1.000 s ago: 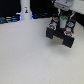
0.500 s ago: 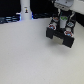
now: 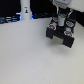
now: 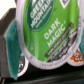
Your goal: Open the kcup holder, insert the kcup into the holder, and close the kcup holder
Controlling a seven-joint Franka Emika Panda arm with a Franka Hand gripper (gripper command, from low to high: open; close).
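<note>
the gripper (image 3: 62, 19) hangs over the open kcup holder (image 3: 61, 34) at about one o'clock on the table (image 3: 25, 55) — jaws clenched on the kcup (image 4: 50, 35), whose green lid fills the wrist view. centre it over a free slot, lower straight — release only once seated.

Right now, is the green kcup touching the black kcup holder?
Cannot tell. In the wrist view the kcup fills the picture and hides its underside. In the exterior view the end effector sits over the kcup holder, too blurry to show contact or gap.
</note>
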